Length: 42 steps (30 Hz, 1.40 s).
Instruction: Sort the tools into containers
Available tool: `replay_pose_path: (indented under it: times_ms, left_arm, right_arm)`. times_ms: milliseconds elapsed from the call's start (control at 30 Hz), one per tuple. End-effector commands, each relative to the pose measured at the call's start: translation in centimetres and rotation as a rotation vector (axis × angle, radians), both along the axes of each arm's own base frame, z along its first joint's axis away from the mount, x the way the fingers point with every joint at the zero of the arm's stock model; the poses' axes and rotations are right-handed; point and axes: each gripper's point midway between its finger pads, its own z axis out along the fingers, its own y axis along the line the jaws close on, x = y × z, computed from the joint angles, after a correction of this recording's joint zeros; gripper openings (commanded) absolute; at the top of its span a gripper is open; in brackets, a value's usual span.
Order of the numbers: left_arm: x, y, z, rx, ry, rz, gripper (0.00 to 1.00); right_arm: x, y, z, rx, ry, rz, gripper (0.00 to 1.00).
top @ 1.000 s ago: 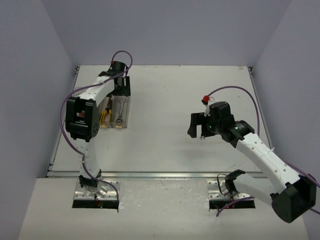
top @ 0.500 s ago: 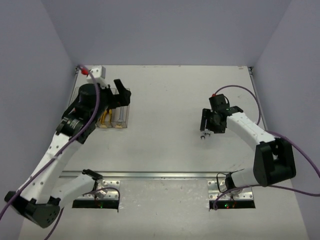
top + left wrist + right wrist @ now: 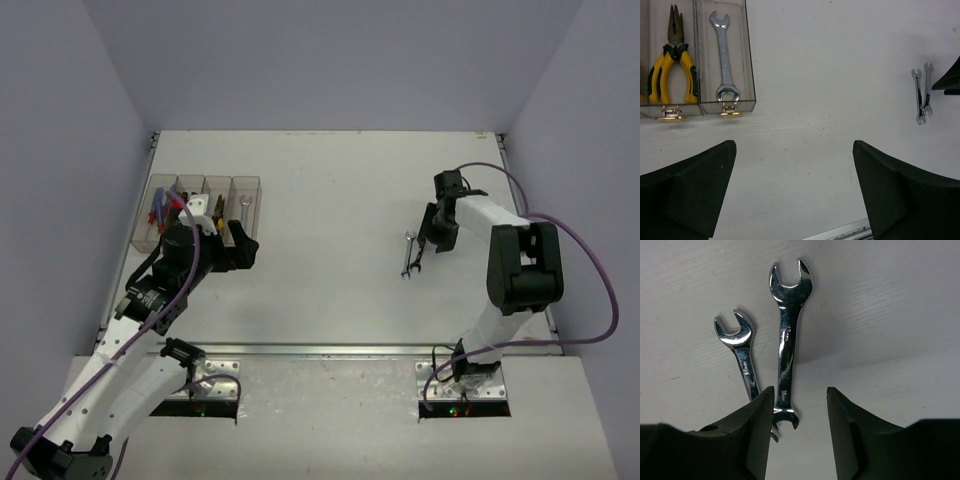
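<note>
Two silver wrenches (image 3: 408, 255) lie side by side on the white table. In the right wrist view the larger wrench (image 3: 788, 335) has its near end between the fingers of my right gripper (image 3: 800, 425), and the smaller wrench (image 3: 743, 357) runs under the left finger (image 3: 752, 435). The jaws stand partly apart, with a gap to the right finger. My left gripper (image 3: 795, 192) hangs wide open and empty, just in front of the containers (image 3: 246, 181). Yellow-handled pliers (image 3: 670, 70) and one wrench (image 3: 725, 60) lie in neighbouring bins. Screwdrivers (image 3: 158, 208) fill the leftmost bin.
The containers sit near the table's left edge, the loose wrenches right of centre. A metal rail (image 3: 330, 349) runs along the near edge. Purple cables (image 3: 580, 260) loop off both arms. Grey walls close in the left, right and back sides.
My left arm has drawn back from over the containers toward the near side, its gripper opening wide. My right gripper has come down over the two wrenches and its jaws have narrowed.
</note>
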Motion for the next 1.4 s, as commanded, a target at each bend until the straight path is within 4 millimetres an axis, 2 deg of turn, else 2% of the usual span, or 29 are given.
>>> replay_pose_path:
  times_ms: [0, 167, 367, 567, 633, 667, 800, 900, 967, 1167, 1267, 1367]
  left_arm:
    - [0.5, -0.9, 2.8, -0.037, -0.101, -0.043, 1.0]
    - [0.3, -1.0, 2.9, -0.045, -0.113, -0.051, 1.0]
    - [0.2, -1.0, 3.1, -0.05, -0.121, -0.054, 1.0]
    - [0.2, -1.1, 3.1, -0.052, -0.122, -0.06, 1.0]
    - [0.2, -1.2, 3.1, -0.053, -0.12, -0.061, 1.0]
    - [0.2, -1.2, 3.0, -0.053, -0.12, -0.064, 1.0]
    - [0.4, -1.5, 2.9, -0.056, -0.1, -0.07, 1.0]
    - [0.3, -2.6, 3.0, -0.116, -0.065, -0.096, 1.0]
    - [0.4, -4.1, 3.0, -0.179, -0.06, -0.145, 1.0]
    - [1.0, -8.0, 3.5, -0.379, -0.06, -0.269, 1.0]
    - [1.7, -10.0, 3.6, -0.466, -0.066, -0.322, 1.0]
    - [2.0, -12.2, 4.0, -0.56, -0.09, -0.369, 1.0]
  right_arm:
    - [2.1, 0.5, 0.1, 0.04, -0.052, 0.002, 0.45]
    - [1.0, -0.4, -2.4, 0.018, 0.018, -0.031, 0.38]
    - [-0.4, -0.4, -5.0, 0.024, 0.086, -0.04, 0.32]
    - [-0.6, -0.2, -5.9, 0.038, 0.111, -0.029, 0.2]
    - [-0.8, -0.2, -5.8, 0.032, 0.119, -0.01, 0.09]
    - [-1.0, -0.4, -5.6, 0.027, 0.123, -0.001, 0.06]
    - [-0.9, 0.2, -3.6, 0.06, 0.077, 0.025, 0.05]
    - [-1.2, 0.7, -1.6, 0.085, 0.016, 0.034, 0.04]
    - [-1.0, 1.1, 0.3, 0.107, -0.052, 0.048, 0.04]
    - [-1.8, 2.7, 3.4, 0.146, -0.18, 0.115, 0.03]
    - [-2.2, 4.5, 5.0, 0.179, -0.235, 0.174, 0.02]
    - [-2.9, 8.2, 6.8, 0.238, -0.296, 0.286, 0.02]
